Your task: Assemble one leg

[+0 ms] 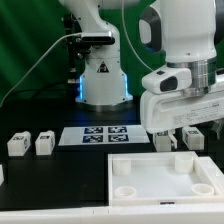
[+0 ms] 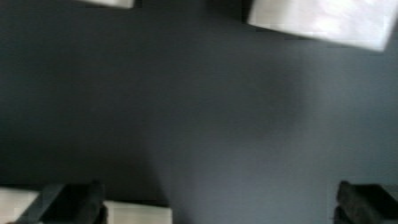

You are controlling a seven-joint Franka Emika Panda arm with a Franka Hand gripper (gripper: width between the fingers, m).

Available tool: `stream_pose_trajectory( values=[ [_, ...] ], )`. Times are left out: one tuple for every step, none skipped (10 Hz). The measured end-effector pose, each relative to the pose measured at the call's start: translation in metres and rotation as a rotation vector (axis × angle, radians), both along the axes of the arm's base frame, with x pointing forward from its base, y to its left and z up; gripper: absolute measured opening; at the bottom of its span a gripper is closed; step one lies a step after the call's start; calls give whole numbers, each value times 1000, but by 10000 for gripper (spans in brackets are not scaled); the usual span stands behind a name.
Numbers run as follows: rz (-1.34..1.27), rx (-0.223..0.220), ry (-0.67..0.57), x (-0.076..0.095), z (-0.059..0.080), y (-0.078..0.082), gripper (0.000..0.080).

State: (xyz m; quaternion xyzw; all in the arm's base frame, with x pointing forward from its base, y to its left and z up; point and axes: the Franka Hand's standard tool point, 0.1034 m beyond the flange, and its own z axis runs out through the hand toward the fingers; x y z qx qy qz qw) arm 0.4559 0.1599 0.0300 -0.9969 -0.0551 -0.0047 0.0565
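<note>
Two small white legs with marker tags, one and another, stand at the exterior view's left on the dark table. Two more legs, one and another, stand at the right, just behind the white tray. My gripper hangs over those two legs. In the wrist view the gripper is open wide and holds nothing. Mostly bare dark table shows between its fingers. A blurred white piece lies beside one finger, and another white shape is at the frame's far edge.
The marker board lies on the table in front of the arm's base. The large white tray with round corner sockets fills the front right. A cable runs along the back left.
</note>
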Motion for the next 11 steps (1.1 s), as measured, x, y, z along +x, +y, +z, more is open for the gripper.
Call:
stream_pose_trajectory(
  values=[
    [26, -2, 8, -1, -1, 0, 649],
    [28, -8, 53, -5, -1, 2, 649],
    [-30, -19, 105, -15, 0, 16, 649],
    [-13, -41, 199, -25, 4, 31, 649],
    [-10, -72, 335, -29, 12, 39, 649],
    [-13, -82, 422, -24, 9, 39, 649],
    [-17, -90, 478, -25, 3, 36, 649],
    [-4, -112, 596, -32, 6, 33, 649],
    [4, -122, 687, -31, 5, 32, 649],
    [6, -126, 736, -28, 2, 33, 649],
    [19, -145, 848, -37, 3, 29, 649]
  ],
)
